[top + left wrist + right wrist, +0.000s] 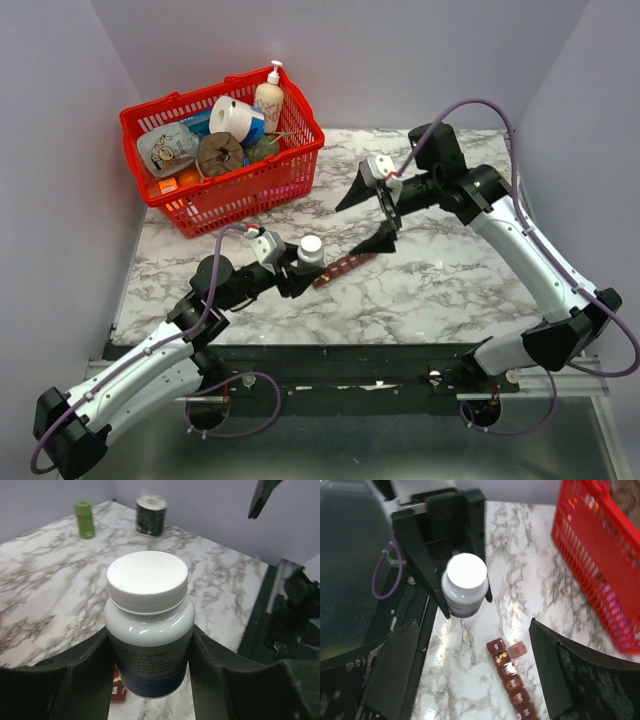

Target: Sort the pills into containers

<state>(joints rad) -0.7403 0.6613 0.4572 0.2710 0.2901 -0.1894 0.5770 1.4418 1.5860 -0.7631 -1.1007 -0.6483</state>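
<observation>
While the left gripper (307, 266) clamps an upright white plastic pill bottle (310, 249) with a white screw cap in the top view, the right gripper (367, 218) hangs wide open near the dark red-brown plastic strip of containers (345, 268) on the marble table (450, 285). The left wrist view shows the cap on. The right wrist view shows one compartment open, with small yellow pills (501, 656) inside. A low-swinging finger could likely clip the strip and spill them.

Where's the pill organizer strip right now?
Top view: the pill strip lies on the table, just right of the white-capped bottle in the left gripper, beneath the open right gripper.
</observation>
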